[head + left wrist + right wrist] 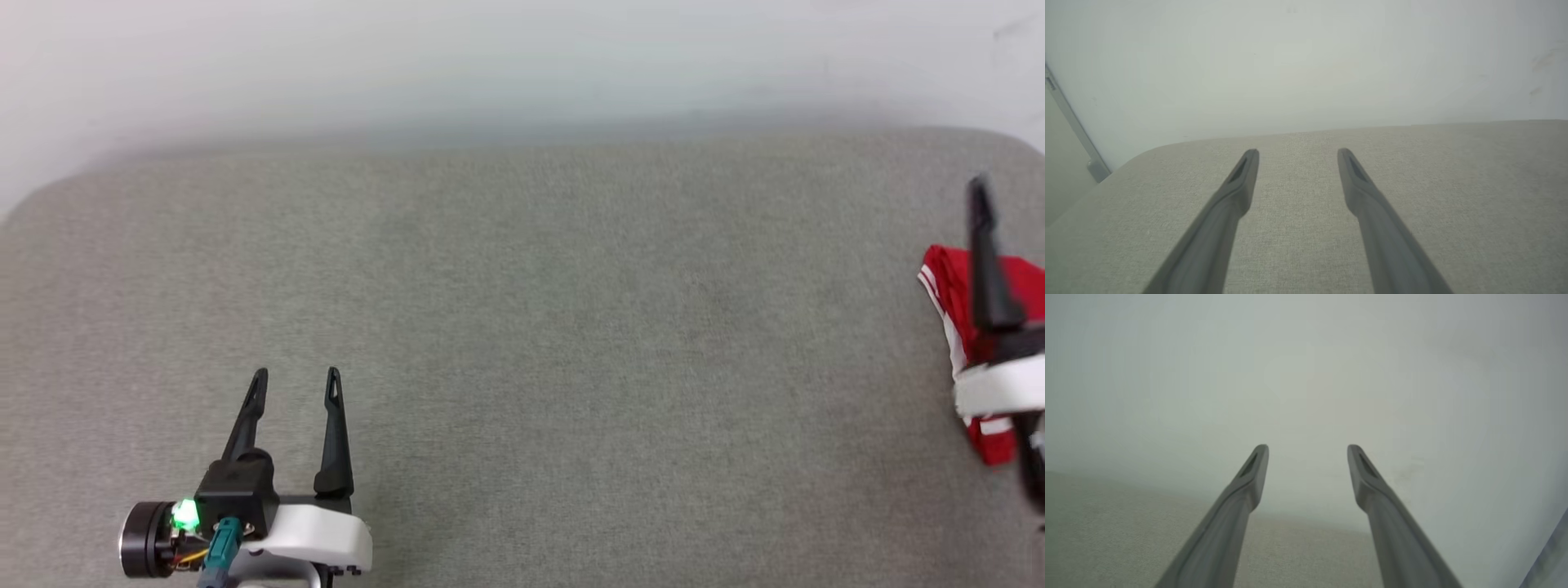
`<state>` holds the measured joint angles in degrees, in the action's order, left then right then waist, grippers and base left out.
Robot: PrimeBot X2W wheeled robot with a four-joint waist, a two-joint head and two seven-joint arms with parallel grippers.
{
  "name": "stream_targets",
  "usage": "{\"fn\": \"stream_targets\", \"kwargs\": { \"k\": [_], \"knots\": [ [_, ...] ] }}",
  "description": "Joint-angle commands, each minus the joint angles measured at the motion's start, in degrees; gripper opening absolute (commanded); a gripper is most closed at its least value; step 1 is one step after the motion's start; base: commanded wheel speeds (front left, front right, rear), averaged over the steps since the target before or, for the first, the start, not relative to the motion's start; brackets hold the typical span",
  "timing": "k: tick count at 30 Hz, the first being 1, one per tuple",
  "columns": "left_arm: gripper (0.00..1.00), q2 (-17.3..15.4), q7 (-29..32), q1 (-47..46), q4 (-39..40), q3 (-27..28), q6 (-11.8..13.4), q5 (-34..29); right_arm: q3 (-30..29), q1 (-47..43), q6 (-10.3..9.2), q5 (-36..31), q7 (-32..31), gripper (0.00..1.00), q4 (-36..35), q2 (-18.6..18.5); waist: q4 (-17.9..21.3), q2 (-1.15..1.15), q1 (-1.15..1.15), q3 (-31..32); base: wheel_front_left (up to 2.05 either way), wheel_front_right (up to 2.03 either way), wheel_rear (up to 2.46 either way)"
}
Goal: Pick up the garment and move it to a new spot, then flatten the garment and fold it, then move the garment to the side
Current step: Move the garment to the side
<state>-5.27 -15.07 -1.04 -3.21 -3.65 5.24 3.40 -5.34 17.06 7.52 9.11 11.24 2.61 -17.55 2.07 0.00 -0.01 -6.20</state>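
Observation:
The garment (947, 294), red with white stripe trim, lies folded at the far right edge of the grey padded surface (522, 343) in the head view, partly cut off by the frame. Over it reaches my right arm, one dark finger (984, 253) crossing the red cloth. In the right wrist view my right gripper (1307, 451) stands open with nothing between its fingers, pointing at the pale wall. My left gripper (295, 380) is open at the lower left, far from the garment. It is empty in the left wrist view (1297, 154).
A pale wall (522, 57) runs behind the grey surface, whose back corners are rounded. A grey bracket or frame piece (1096, 168) stands by the surface's left corner.

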Motion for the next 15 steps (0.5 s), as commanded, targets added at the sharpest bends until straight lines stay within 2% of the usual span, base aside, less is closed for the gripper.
{"fn": "stream_targets", "kwargs": {
  "k": [1,8,15],
  "knots": [
    [1.0,0.0,-0.1,0.8,-0.1,0.0,-0.1,0.3,-0.1,-0.9,-0.07,-0.2,0.5,1.0,-0.5,0.5,-0.9,0.0,0.01,1.2,0.0,0.0,0.0],
    [1.0,-0.1,-0.1,1.9,-1.2,0.5,-0.6,0.6,1.5,-7.7,-0.07,-0.3,1.7,1.0,-1.5,6.4,-2.6,0.0,0.01,3.6,0.0,0.0,0.0],
    [1.0,0.1,-0.1,2.8,-1.5,0.4,-1.0,0.6,2.1,-13.2,-0.06,0.3,2.9,1.0,0.5,8.7,-3.4,0.0,0.01,4.9,0.0,0.0,0.0]
  ]
}}
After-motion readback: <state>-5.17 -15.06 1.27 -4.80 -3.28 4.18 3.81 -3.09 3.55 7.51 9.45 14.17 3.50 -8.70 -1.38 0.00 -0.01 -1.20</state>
